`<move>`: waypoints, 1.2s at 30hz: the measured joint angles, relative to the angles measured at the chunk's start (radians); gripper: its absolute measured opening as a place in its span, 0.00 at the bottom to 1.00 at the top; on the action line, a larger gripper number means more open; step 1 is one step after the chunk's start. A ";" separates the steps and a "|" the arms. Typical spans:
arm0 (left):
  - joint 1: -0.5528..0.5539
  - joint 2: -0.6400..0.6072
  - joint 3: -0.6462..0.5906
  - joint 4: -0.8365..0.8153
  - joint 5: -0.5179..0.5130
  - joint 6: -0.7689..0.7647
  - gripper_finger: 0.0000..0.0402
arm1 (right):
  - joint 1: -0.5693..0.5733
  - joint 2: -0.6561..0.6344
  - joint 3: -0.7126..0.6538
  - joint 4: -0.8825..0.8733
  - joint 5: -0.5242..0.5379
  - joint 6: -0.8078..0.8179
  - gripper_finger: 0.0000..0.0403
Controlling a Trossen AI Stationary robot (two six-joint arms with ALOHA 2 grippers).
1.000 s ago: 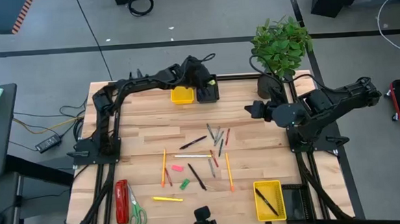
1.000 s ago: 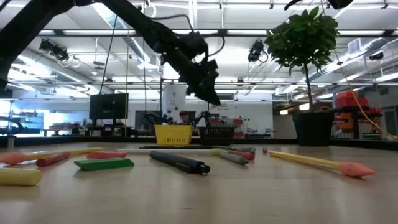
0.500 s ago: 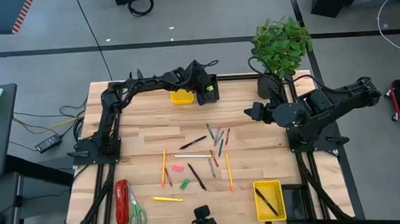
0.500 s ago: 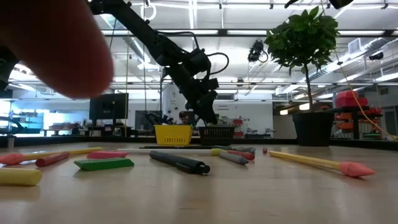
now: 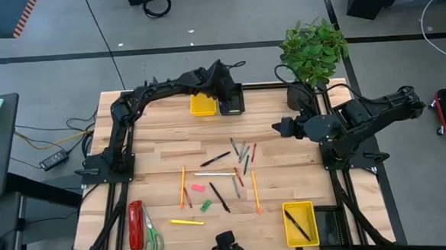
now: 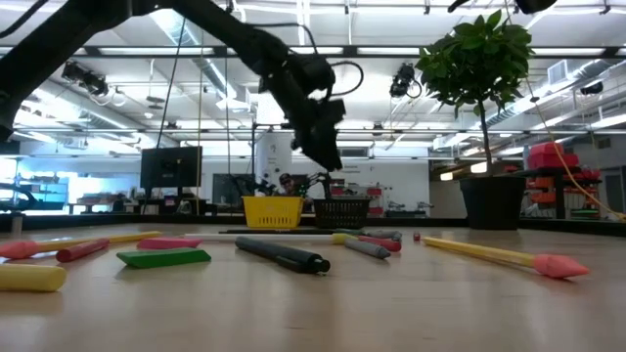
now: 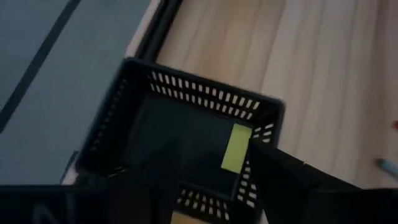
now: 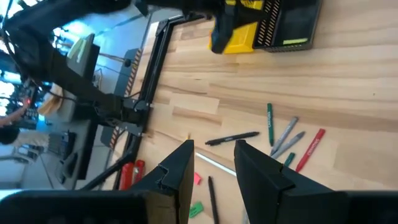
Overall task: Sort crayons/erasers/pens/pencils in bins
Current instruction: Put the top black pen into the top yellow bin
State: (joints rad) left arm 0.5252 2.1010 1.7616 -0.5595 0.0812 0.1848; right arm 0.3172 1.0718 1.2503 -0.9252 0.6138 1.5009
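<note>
Grey floor [image 5: 203, 34] (potted plant [image 5: 314, 50] nearby)

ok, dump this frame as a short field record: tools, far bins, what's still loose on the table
left tool: above the black slotted plastic bin at the table's far edge, no item seen in it
black bin contents: a yellow-green eraser block on its floor
right tool: waiting by the table's right side, fingers apart, empty
neighbouring bin: bright yellow plastic bin beside the black one
near yellow bin: holds a black pen
loose: pens, pencils, crayons, erasers in the middle of the wooden table
</note>
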 joint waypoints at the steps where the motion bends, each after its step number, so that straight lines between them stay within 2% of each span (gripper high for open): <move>1: -0.003 0.000 0.033 -0.046 0.002 -0.012 0.49 | 0.000 0.000 0.000 0.000 -0.005 -0.017 0.30; 5: -0.028 -0.001 0.189 -0.294 0.076 -0.020 0.46 | 0.000 0.000 0.000 -0.002 -0.058 -0.101 0.30; 9: -0.072 -0.016 0.305 -0.621 0.292 0.105 0.40 | 0.042 -0.006 0.000 0.025 -0.161 -0.176 0.30; 10: -0.090 -0.028 0.319 -0.687 0.318 0.143 0.39 | 0.073 -0.006 0.000 0.035 -0.172 -0.192 0.30; 13: -0.145 -0.081 0.308 -0.793 0.301 0.165 0.33 | 0.171 -0.004 0.000 0.035 -0.167 -0.215 0.30; 18: -0.227 -0.118 0.249 -0.792 0.244 -0.022 0.25 | 0.279 -0.003 0.000 0.008 -0.065 -0.213 0.30; 23: -0.297 -0.119 0.165 -0.787 0.158 -0.178 0.20 | 0.334 -0.003 0.000 -0.008 0.010 -0.228 0.30; 28: -0.336 -0.119 -0.016 -0.799 0.122 -0.204 0.15 | 0.357 -0.003 0.000 -0.011 0.007 -0.256 0.30; 31: -0.349 -0.119 -0.117 -0.778 0.146 -0.195 0.07 | 0.370 -0.003 0.000 -0.012 0.000 -0.251 0.30; 33: -0.355 -0.119 -0.163 -0.766 0.177 -0.198 0.02 | 0.376 -0.003 0.000 -0.013 -0.001 -0.242 0.30; 36: -0.368 -0.119 -0.185 -0.745 0.180 -0.200 0.02 | 0.377 -0.003 0.000 -0.013 0.001 -0.223 0.30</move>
State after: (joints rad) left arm 0.1576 1.9820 1.5764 -1.3048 0.2612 -0.0152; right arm 0.6945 1.0687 1.2503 -0.9383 0.6152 1.2775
